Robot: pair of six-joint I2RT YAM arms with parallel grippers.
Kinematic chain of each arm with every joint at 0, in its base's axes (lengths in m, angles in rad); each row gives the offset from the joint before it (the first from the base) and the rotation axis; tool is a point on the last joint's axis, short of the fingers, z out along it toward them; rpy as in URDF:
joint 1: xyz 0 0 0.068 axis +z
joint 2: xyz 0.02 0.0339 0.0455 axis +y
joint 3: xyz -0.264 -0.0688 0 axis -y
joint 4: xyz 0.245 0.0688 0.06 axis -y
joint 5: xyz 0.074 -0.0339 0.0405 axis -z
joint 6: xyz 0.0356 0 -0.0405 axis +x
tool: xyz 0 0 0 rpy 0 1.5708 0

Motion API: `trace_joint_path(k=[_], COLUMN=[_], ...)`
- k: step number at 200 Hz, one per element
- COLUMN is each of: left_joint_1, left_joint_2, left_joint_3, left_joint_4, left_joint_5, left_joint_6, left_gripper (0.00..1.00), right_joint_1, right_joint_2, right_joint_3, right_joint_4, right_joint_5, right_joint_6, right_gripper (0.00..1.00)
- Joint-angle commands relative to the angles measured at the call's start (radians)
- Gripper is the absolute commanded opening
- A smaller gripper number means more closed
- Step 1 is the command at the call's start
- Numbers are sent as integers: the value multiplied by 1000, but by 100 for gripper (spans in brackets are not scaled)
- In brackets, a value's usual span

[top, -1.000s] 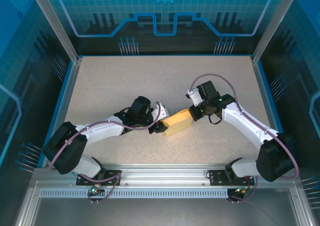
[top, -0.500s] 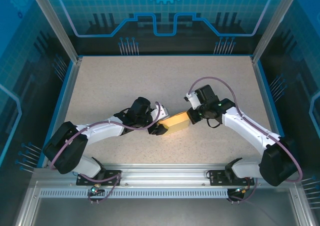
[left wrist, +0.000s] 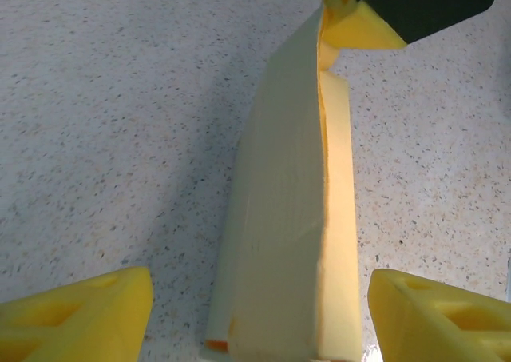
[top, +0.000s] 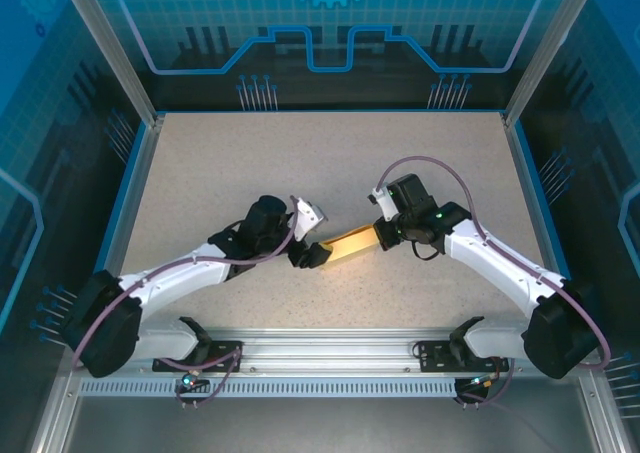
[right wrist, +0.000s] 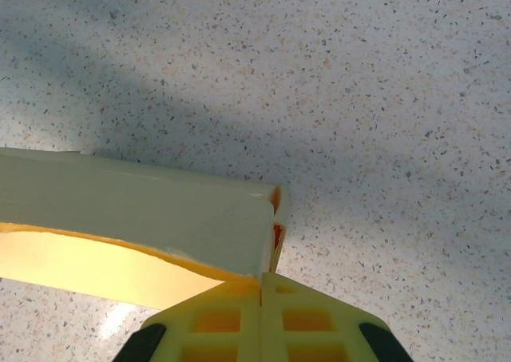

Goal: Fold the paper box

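1. Now, on the left, the left gripper (left wrist: 259, 302) is being held with its jaws wide apart. One yellow fingertip (left wrist: 80, 310) is standing off each side of the near end of the paper box (top: 350, 243), and neither is being pressed against the card.
2. Between the two arms, near the middle of the table (top: 250, 163), the paper box is being presented as a long, pale yellow, half-flattened sleeve turned on edge. Whether it is resting on the surface cannot be told.
3. On the right, the right gripper (right wrist: 261, 298) is being clamped on the far end of the card, a thin edge being pinched between its pads.
4. Shaping the body is being judged the step in hand: one end is anchored, the other free.
5. Next, a squeeze by the left jaws across the free end is being called for, square to the walls, so the creases are set and not crushed.
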Motion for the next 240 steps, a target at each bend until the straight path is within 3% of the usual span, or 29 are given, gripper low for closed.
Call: trace_joint_path(k=[1,38,100,127,189,240], left_joint_1=[-4,-5,-22,-25,-29,-32], left_joint_2=[-65,-98,-47,-33,-50,-41], left_joint_3=[-32,-37,28,46,58,76], left_joint_4=[-76,-151,-250,-256,-266,-283], left_joint_5=[-75,-87,-90,-102,-161,-178], left_joint_6=[-102,-139,-154,-170,-200,-201], left_gripper=[72,68,37,28,36,27], right_joint_1=[15,17,17,17,17,17], right_joint_2=[-13,3,20,33,48,54], right_joint_3=[-10,-10,0,4,2,-3], right_joint_4=[8,17,18,19,25,30], right_joint_5=[19,20,20,18,17,13], right_joint_6=[17,16,13,13,7,9], right_gripper=[1,1,2,2,2,2])
